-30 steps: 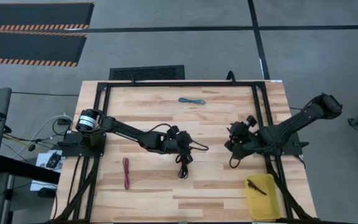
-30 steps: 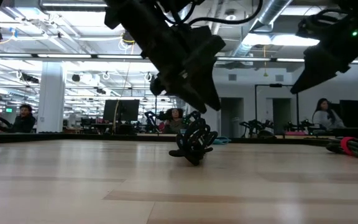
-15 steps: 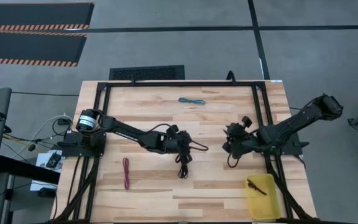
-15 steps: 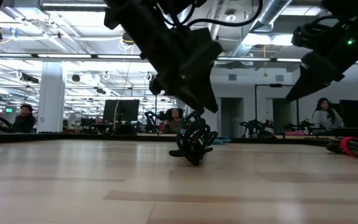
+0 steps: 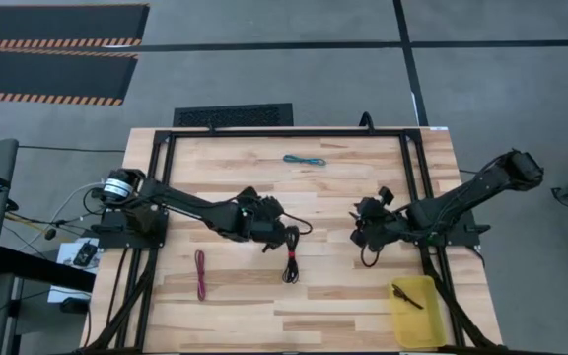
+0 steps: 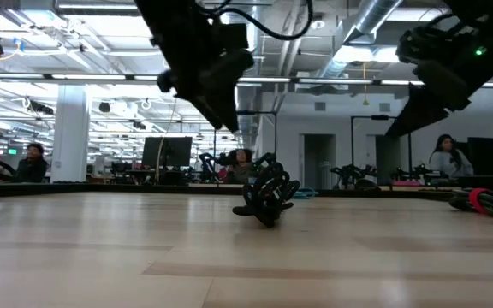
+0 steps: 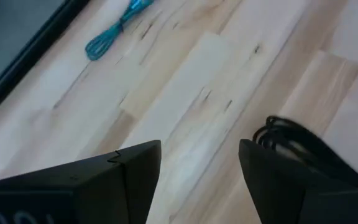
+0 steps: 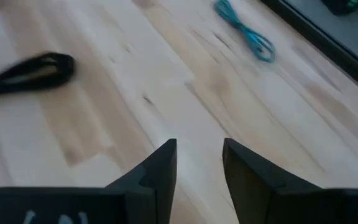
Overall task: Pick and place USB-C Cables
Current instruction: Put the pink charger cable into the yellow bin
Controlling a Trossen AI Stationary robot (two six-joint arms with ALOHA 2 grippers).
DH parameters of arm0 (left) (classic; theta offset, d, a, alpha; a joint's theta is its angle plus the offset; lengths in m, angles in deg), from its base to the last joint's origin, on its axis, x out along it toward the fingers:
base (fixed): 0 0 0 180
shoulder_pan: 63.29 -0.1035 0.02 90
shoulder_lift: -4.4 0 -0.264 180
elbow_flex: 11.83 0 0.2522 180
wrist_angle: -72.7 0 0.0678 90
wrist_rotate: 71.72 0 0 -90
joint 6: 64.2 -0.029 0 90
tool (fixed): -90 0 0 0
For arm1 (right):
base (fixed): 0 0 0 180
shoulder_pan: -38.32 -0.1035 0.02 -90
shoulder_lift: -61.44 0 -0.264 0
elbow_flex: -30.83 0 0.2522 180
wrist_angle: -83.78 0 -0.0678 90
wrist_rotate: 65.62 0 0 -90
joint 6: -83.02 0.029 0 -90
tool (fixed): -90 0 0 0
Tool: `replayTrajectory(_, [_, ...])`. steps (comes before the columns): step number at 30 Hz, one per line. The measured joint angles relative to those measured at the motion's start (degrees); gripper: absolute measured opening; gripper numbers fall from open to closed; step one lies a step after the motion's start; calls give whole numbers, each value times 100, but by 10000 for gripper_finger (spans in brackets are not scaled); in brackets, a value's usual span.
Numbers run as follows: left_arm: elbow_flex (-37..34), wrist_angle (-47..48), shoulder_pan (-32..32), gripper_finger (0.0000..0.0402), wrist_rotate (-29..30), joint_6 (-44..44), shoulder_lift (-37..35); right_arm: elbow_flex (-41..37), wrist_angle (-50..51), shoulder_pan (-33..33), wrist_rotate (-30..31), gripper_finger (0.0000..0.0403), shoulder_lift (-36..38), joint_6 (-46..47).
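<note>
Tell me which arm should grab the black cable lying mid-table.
Left, probably. The left gripper hangs open just beside the black cable, which shows right past its fingers in the left wrist view. The right gripper sits farther off, though nearer the yellow tray.

Cable bundle (image 5: 290, 267) between both arms

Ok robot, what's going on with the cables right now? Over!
Left gripper open, empty, above the black cable. Right gripper open, empty, mid-table. Teal cable and red cable on table; one black cable in yellow bin. Nothing in the way.
</note>
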Motion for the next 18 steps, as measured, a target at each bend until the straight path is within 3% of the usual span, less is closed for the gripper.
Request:
replayTrajectory(9, [-2,2286,201,209,-487,683,-141,76,-3575,415,-1199,214,-1210,-2305])
replayTrajectory(13, [-4,3752,204,209,-1758,1284,-149,478,-3838,686,-1565,226,-1832,-2626])
replayTrajectory(18, [-7,5275,324,209,-1991,1672,-174,1145,-4193,924,-2202,227,-2650,-3198])
